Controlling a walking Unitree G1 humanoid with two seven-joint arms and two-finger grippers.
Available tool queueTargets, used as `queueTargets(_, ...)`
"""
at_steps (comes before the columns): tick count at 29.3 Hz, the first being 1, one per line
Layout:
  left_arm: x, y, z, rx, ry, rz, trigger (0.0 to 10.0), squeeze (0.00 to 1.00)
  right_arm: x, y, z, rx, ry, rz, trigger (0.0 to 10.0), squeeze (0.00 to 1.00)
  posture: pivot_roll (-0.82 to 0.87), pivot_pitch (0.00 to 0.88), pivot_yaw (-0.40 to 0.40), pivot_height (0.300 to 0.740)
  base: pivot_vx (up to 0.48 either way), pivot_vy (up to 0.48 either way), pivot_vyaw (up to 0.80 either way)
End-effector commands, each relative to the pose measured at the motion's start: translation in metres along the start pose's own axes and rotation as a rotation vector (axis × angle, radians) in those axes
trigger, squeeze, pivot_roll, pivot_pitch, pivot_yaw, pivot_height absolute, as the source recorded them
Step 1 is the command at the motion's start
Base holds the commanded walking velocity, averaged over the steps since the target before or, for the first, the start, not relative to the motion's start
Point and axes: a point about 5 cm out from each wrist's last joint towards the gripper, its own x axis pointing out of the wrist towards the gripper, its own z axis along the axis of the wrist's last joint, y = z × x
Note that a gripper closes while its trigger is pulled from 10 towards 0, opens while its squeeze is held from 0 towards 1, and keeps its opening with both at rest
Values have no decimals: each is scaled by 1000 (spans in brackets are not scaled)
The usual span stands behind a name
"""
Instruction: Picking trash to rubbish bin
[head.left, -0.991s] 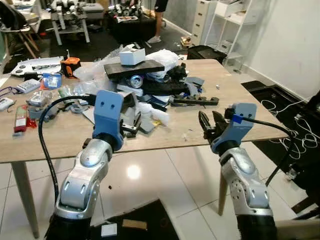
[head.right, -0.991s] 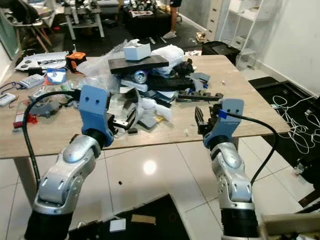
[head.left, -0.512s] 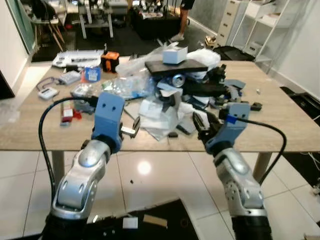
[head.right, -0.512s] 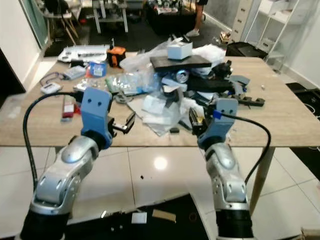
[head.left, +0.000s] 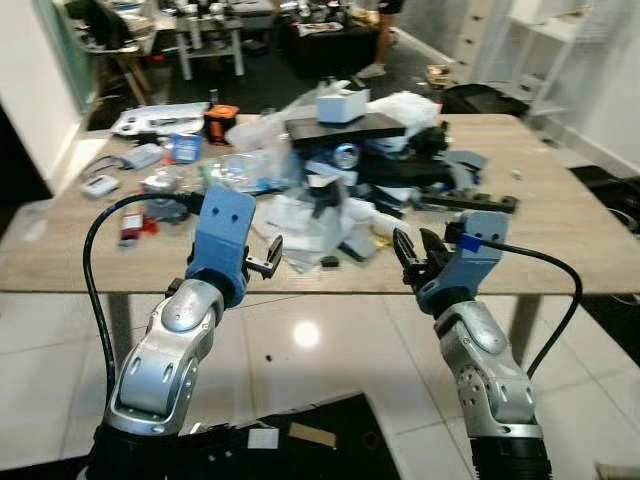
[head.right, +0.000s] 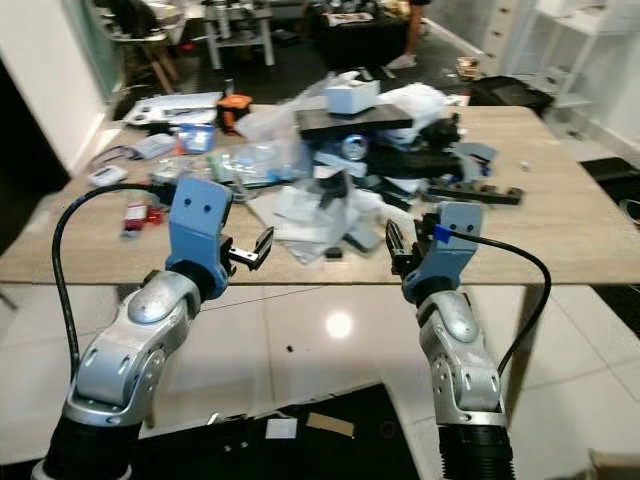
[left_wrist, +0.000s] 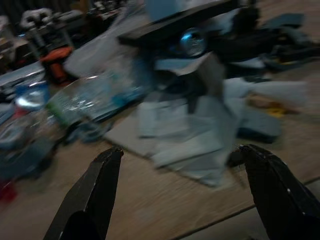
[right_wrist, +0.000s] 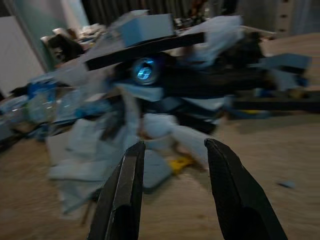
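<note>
A heap of trash lies in the middle of the wooden table (head.left: 560, 235): crumpled white paper (head.left: 310, 215), plastic bags (head.left: 405, 108), a drink can (head.left: 346, 155), and a black board (head.left: 345, 125) with a small white box (head.left: 343, 103) on top. My left gripper (head.left: 266, 257) hovers open at the table's front edge, just short of the white paper (left_wrist: 200, 130). My right gripper (head.left: 416, 250) is open too, level with the front edge and to the right of the heap. The can (right_wrist: 145, 70) lies straight beyond its fingers. Neither gripper holds anything.
Small items crowd the table's left part: an orange and black device (head.left: 222, 122), a blue tin (head.left: 182, 148), a red object (head.left: 130, 225). A black mat (head.left: 300, 440) lies on the tiled floor by my feet. A person's legs (head.left: 380, 40) stand far back. White shelves (head.left: 540, 50) are at the right.
The whole picture has shifted: my camera has swung round, and the table's front edge now runs straight across with the heap centred. Both grippers stay open and empty.
</note>
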Motion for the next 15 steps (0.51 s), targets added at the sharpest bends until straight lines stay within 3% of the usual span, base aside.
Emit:
queueTargets(1, 0, 4, -5, 0, 16, 31, 10000, 0, -1, 4, 3, 13, -4, 11, 10000, 0, 169, 39, 28, 740, 0, 0, 0)
queueTargets(8, 1, 17, 0, -55, -16, 108, 10000, 0, 3, -6, 22, -18, -127, -43, 10000, 0, 176, 41, 9, 740, 0, 0, 0)
queueTargets(12, 1, 25, 5, -87, -47, 138, 10000, 0, 6, -18, 21, -168, -88, -59, 10000, 0, 171, 41, 18, 740, 0, 0, 0)
queueTargets(15, 2, 32, 7, -151, -68, 184, 10000, 0, 9, -26, 25, -165, -75, -88, 10000, 0, 168, 43, 22, 740, 190, 0, 0)
